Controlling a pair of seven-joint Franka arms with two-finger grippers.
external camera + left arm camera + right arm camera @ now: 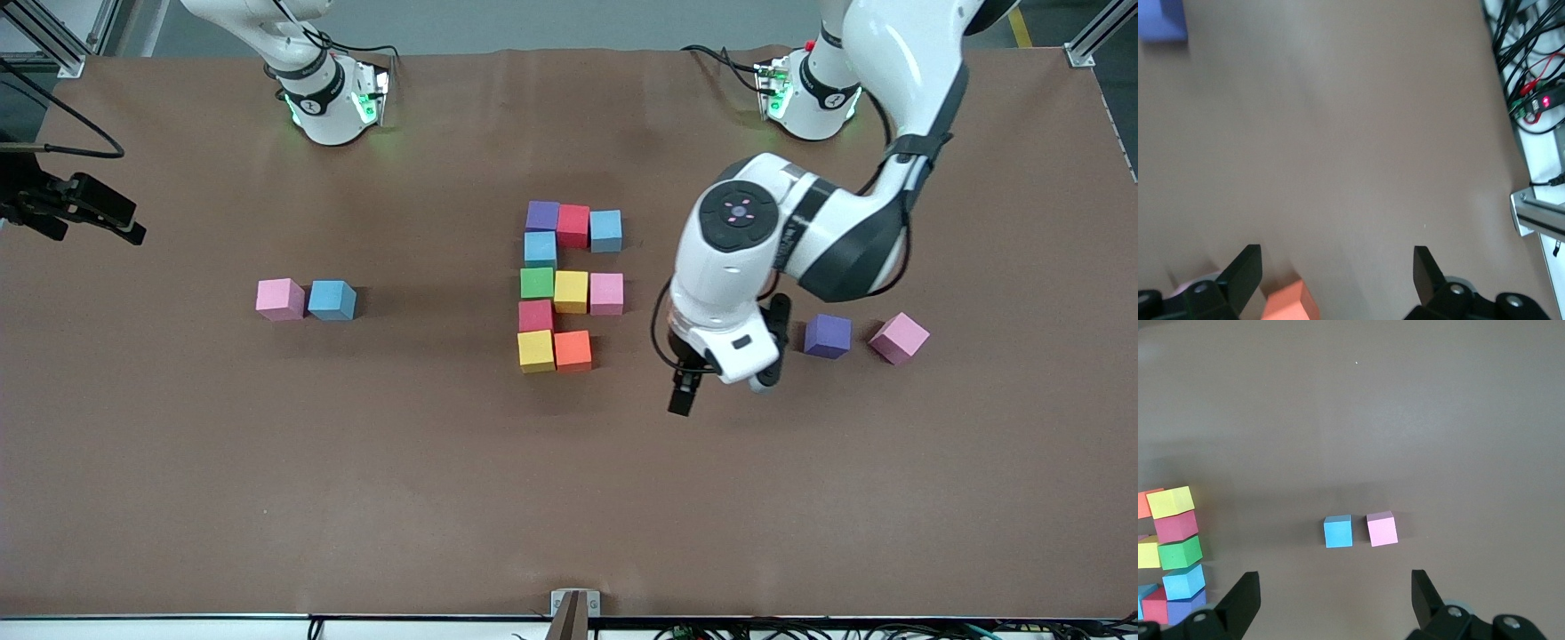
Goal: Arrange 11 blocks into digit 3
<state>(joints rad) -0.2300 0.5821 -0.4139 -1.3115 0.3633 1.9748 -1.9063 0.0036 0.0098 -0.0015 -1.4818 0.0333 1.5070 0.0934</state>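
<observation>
Your left gripper [1335,270] hangs wide open, empty, over bare table [356,462] beside the orange block [573,350]; right gripper [1335,593] open too.

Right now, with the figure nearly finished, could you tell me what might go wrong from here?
The open left gripper hangs high over the table beside the orange block; a careless descent could nudge the built blocks. The loose purple block sits close beside a tilted pink block, so the fingers might bump that one while grasping.

Brown table [267,462]; clustered blocks [569,284] mid-table; stray pairs [306,300] toward each end.
</observation>
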